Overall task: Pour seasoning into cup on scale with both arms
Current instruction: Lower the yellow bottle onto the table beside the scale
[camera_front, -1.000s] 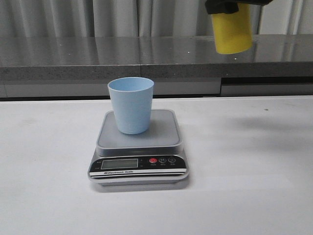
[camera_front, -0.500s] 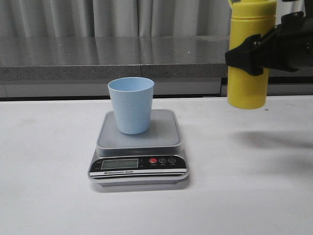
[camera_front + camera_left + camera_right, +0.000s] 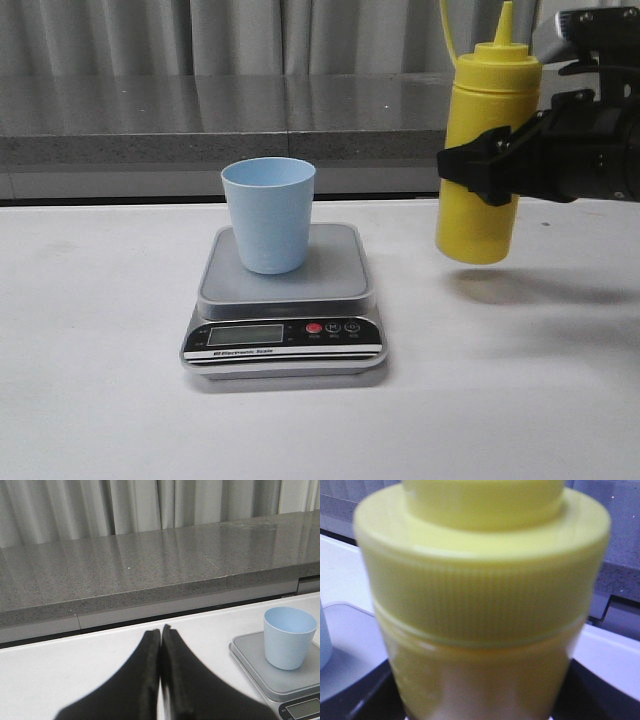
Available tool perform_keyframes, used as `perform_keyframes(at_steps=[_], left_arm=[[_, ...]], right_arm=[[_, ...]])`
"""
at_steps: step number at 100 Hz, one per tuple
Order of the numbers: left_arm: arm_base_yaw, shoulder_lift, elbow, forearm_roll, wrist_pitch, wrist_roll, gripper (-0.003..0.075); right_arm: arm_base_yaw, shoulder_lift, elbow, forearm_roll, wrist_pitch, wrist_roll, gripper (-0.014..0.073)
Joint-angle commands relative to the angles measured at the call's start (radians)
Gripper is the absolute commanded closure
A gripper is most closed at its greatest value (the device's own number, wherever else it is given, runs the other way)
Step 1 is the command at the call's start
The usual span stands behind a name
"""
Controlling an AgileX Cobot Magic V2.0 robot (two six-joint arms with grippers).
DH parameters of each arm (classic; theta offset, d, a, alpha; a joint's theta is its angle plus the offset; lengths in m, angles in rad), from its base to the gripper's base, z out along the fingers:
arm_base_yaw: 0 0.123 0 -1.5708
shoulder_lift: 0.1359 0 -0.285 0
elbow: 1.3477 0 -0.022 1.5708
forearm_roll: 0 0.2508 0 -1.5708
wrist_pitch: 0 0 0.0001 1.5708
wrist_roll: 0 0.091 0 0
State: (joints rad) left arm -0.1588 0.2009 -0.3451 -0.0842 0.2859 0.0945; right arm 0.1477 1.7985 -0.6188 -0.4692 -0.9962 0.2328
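Observation:
The light blue cup (image 3: pixel 267 214) stands upright on the platform of the silver-grey scale (image 3: pixel 284 300), mid-table. To its right, the yellow seasoning bottle (image 3: pixel 483 165) hangs upright just above the table, nozzle up, with my right gripper (image 3: pixel 495 166) shut around its body. In the right wrist view the seasoning bottle (image 3: pixel 480 605) fills the frame. My left gripper (image 3: pixel 161 632) is shut and holds nothing; in its wrist view the cup (image 3: pixel 289 637) and scale (image 3: pixel 272 675) lie off to one side. The left arm does not show in the front view.
A long grey stone ledge (image 3: pixel 250 125) with curtains behind runs along the back of the white table (image 3: pixel 100 400). The bottle's shadow (image 3: pixel 530 290) falls on the table to the right of the scale.
The right gripper has brought the bottle down and leftward, from high at the top right toward the scale. The cup and scale have not moved.

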Motion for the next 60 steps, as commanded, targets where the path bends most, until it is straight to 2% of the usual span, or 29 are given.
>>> perform_keyframes(at_steps=[1,60], left_arm=[[0.002,0.008,-0.024,-0.004,-0.076,-0.003,0.0738],[0.002,0.008,-0.024,-0.004,-0.076,-0.003,0.0738]], right_arm=[[-0.006,-0.007,-0.018,0.017,-0.126,-0.011,0.0370],[-0.006,0.048,-0.018,0.006,-0.127,-0.045,0.0370]])
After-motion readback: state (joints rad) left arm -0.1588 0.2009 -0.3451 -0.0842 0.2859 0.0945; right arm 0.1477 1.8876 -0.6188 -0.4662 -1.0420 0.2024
